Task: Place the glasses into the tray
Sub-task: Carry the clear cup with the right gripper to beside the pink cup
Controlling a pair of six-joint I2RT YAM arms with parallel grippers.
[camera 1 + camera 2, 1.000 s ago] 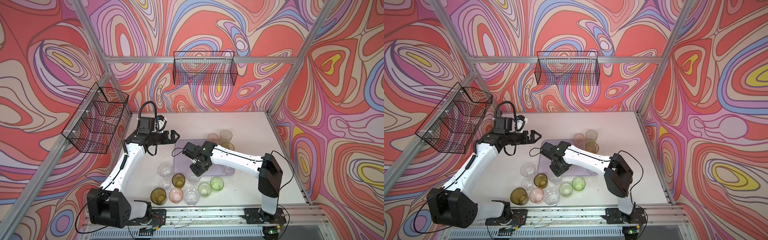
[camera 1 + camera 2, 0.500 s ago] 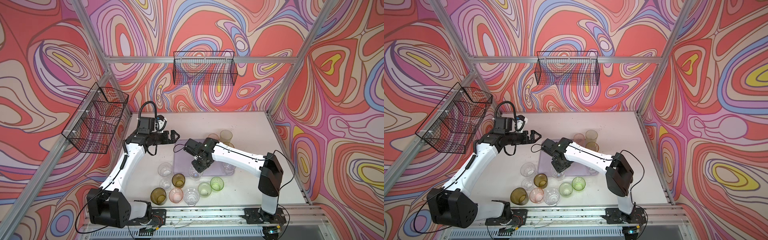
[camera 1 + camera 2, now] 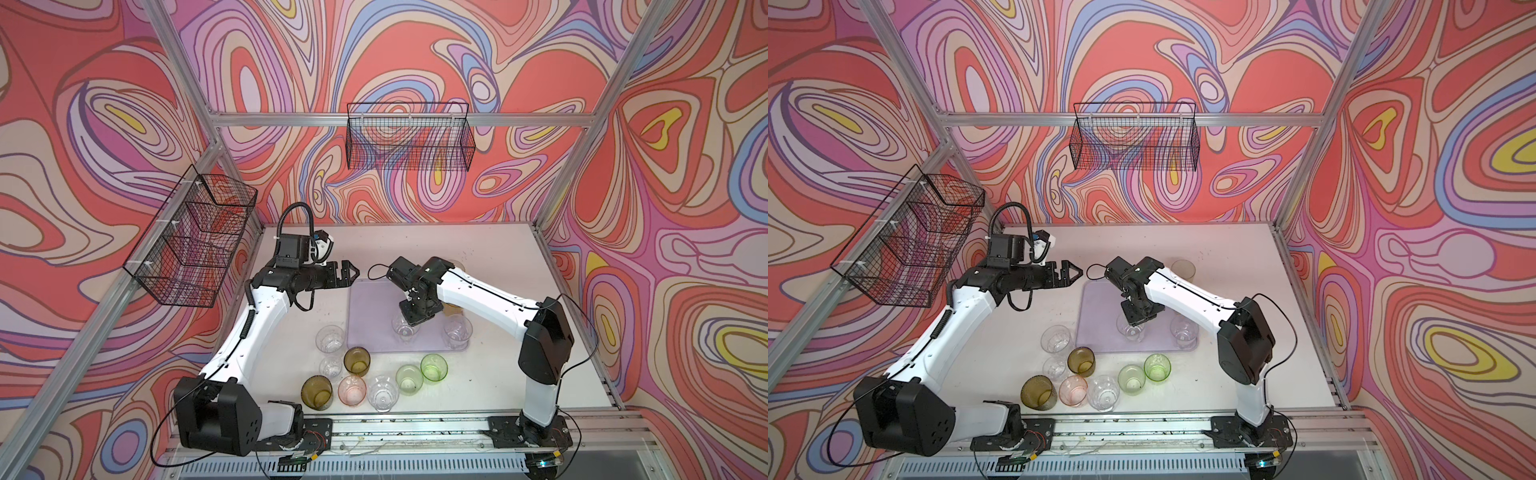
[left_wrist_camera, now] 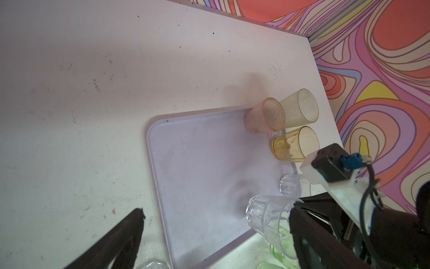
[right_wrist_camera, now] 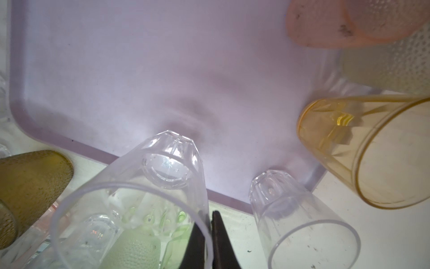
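Step in hand: placement. R gripper [image 5: 209,228] is clamped on the rim of a clear glass [image 5: 144,186], whose base hangs below the tips, over the tray [image 5: 116,69] floor just inside its rim. Base contact unclear, as the shadow blurs it.

Next, I judge: lower, settle, release.

L gripper [image 3: 348,272] is spread wide and empty, well apart from R.

Loose glasses [image 3: 357,361] wait outside the tray - R arm hides some beyond it.

Bare tray [image 3: 370,316] left of glasses [image 3: 457,332]
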